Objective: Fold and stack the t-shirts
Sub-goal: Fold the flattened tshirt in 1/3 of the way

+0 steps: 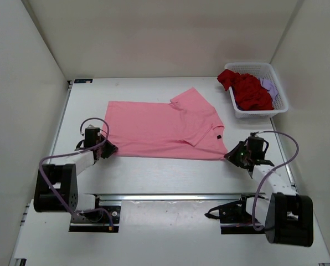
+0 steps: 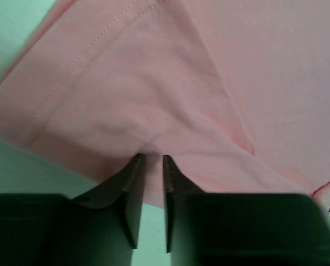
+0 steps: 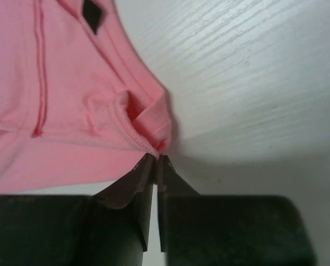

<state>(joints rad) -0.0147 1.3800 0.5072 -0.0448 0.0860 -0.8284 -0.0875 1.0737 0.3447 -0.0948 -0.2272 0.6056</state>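
**A:** Where is the pink t-shirt [image 1: 159, 130]?

**B:** It lies spread flat across the middle of the white surface [image 1: 154, 177], at the centre of the overhead view. Its upper right part is folded back over the body. A small black tag [image 1: 216, 136] shows near the right edge.

**A:** And the left fingers [image 1: 108, 148]?

**B:** They are at the shirt's lower left corner. In the left wrist view they stand narrow, with pink cloth puckered right between the tips, but they are parted over that corner, not pinching it.

**A:** The right fingers [image 1: 234, 155]?

**B:** They are at the lower right corner. The right wrist view shows them pressed almost together, with the bunched hem corner meeting their very tips. As far as I can see, that is a thin nip of pink cloth. The black tag sits at the top of that frame, left of centre.

**A:** Are those corners raised off the surface?

**B:** I cannot tell. From above, the rest of the shirt lies flat.

**A:** The other shirts?

**B:** Both are in the white mesh basket [image 1: 253, 113], at the upper right of the overhead view, well apart from the pink one. The dark red t-shirt [image 1: 248, 91] fills most of the basket and hangs over its left rim. The lavender t-shirt [image 1: 269, 86] shows only as a small patch on the right side, beside the red.
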